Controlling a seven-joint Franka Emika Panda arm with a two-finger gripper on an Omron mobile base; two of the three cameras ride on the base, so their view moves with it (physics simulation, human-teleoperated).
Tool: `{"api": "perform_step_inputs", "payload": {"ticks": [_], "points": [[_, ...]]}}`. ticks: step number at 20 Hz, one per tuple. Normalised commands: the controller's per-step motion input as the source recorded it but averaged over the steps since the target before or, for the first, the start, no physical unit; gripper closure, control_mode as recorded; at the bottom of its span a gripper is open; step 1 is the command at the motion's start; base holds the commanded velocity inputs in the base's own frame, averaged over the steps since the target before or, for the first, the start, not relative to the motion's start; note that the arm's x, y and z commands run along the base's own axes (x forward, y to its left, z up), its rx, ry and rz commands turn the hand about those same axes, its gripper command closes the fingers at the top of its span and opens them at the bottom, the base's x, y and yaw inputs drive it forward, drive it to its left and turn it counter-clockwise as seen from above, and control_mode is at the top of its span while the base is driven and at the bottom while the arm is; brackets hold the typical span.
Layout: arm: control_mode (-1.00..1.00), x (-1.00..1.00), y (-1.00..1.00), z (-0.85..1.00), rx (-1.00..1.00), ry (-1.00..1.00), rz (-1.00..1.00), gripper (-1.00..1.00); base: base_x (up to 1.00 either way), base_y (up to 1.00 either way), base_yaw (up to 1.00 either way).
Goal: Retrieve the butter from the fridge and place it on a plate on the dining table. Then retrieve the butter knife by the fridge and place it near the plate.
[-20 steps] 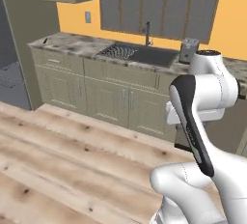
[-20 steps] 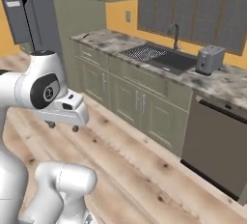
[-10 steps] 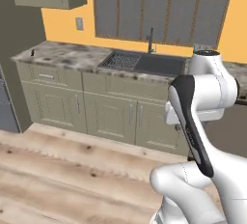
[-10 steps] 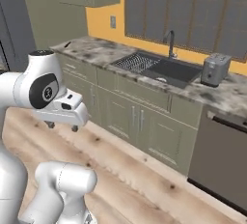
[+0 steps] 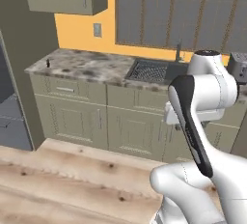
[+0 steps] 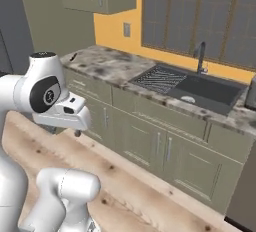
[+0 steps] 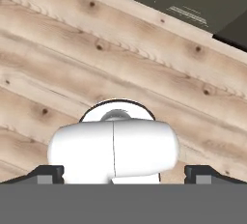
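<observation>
Nothing done yet: gripper (image 7: 123, 172) spread wide and empty above floor, sink (image 6: 202, 90) counter ahead, fridge (image 5: 8, 107) left of it, butter to fetch.

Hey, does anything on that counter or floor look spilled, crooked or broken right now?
Nothing stands out. The marbled counter is tidy, a small dark item lies near its left end, the sink and cupboard doors look intact and shut, and the wood floor under the open gripper shows no spill.
</observation>
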Motion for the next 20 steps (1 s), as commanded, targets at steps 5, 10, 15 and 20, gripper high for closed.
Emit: {"api": "perform_step_inputs", "payload": {"ticks": [5, 10, 15, 20], "points": [[1.00, 0.00, 0.00, 0.00, 0.00, 0.00, 0.00, -1.00, 0.65, 0.60, -0.03], [1.00, 0.00, 0.00, 0.00, 0.00, 0.00, 0.00, -1.00, 0.71, 0.66, 0.00], [1.00, 0.00, 0.00, 0.00, 0.00, 0.00, 0.00, -1.00, 1.00, 0.51, -0.08], [1.00, 0.00, 0.00, 0.00, 0.00, 0.00, 0.00, -1.00, 0.99, 0.57, -0.09]]}}
